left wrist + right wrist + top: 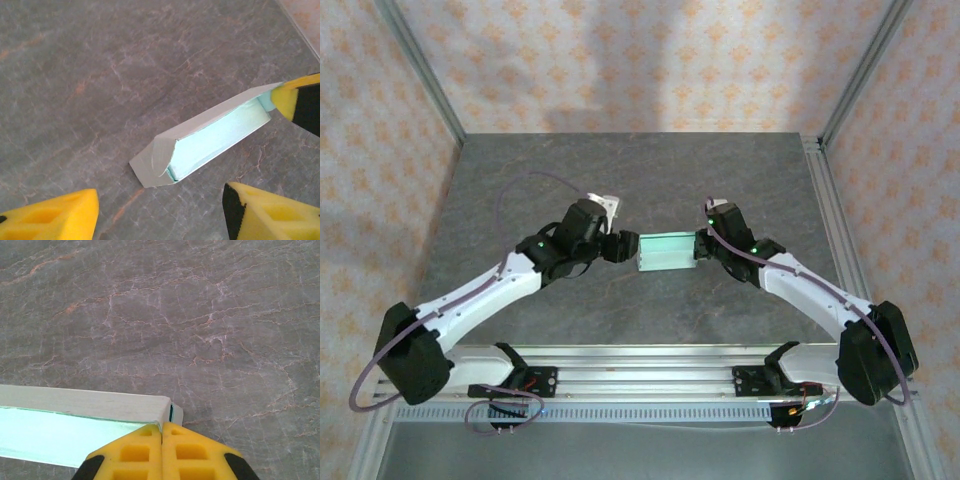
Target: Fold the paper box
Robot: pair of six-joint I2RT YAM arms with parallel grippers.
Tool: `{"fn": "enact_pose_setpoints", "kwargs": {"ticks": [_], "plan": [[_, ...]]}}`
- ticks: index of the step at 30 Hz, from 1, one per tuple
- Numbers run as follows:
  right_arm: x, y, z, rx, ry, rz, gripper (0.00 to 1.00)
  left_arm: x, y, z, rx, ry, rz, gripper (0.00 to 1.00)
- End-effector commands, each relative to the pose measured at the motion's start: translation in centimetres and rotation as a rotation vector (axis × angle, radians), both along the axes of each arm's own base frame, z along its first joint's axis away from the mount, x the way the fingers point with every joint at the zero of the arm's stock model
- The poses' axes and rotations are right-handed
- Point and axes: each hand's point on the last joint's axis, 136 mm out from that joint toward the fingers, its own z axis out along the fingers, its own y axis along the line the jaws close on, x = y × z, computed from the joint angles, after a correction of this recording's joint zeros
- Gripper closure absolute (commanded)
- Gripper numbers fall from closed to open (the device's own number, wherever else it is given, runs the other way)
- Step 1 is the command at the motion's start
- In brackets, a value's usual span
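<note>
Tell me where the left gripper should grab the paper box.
Grip the paper box at its free left end, by the angled flap, coming lengthwise from the left: the right gripper looks pinched on the opposite end, and the open left gripper faces this one.

Grey stone-look worktop (650,170) with rusty veins, pale mint paper box (666,251) near its middle, aluminium rail (650,365) along near edge

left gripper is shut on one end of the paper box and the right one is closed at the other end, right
No: the left gripper is open, its fingers spread wide and clear of the paper box, as the left wrist view shows. The right gripper is indeed closed at the other end.
</note>
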Motion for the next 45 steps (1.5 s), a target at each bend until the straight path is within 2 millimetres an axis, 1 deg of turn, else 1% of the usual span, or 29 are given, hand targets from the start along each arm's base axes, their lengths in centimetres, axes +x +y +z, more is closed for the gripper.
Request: {"fn": "enact_pose_setpoints", "kwargs": {"ticks": [1, 6, 10, 11, 15, 22, 25, 31, 34, 36, 40, 45], "plan": [[0.2, -0.1, 0.4, -0.027, 0.003, -0.003, 1.0, -0.8, -0.5, -1.2, -0.003, 0.126, 0.022, 0.4], [0.1, -0.1, 0.5, -0.037, 0.008, 0.002, 1.0, -0.4, -2.3, -1.6, -0.017, 0.175, -0.025, 0.51], [0.2, 0.0, 0.6, -0.028, 0.006, 0.003, 1.0, 0.2, -2.3, -2.6, 0.045, 0.187, -0.034, 0.62], [0.1, 0.1, 0.6, -0.024, 0.006, 0.004, 1.0, 0.3, -2.3, -2.8, 0.055, 0.19, -0.028, 0.63], [0.2, 0.4, 0.6, -0.009, 0.005, 0.011, 1.0, 0.8, -2.6, -3.3, 0.065, 0.203, -0.022, 0.65], [0.3, 0.6, 0.8, 0.001, 0.005, 0.015, 1.0, 1.8, -2.6, -3.2, 0.091, 0.206, 0.0, 0.7], [0.3, 0.7, 0.8, 0.007, 0.005, 0.016, 1.0, 1.8, -2.9, -3.6, 0.089, 0.23, 0.003, 0.73], [0.3, 0.7, 0.8, 0.011, 0.007, 0.016, 1.0, 1.7, -3.0, -4.2, 0.089, 0.265, 0.014, 0.75], [0.3, 0.8, 0.9, 0.013, 0.006, 0.017, 1.0, 1.7, -2.6, -4.6, 0.113, 0.27, 0.023, 0.75], [0.4, 0.8, 0.9, 0.01, 0.008, 0.016, 1.0, 1.6, -2.4, -4.8, 0.129, 0.275, 0.029, 0.82], [0.4, 0.9, 1.0, 0.015, 0.007, 0.018, 1.0, 1.4, -2.6, -4.6, 0.119, 0.303, 0.03, 0.83], [0.4, 1.0, 1.1, 0.019, 0.006, 0.018, 1.0, 1.4, -3.0, -4.3, 0.081, 0.353, 0.073, 0.83]]}}
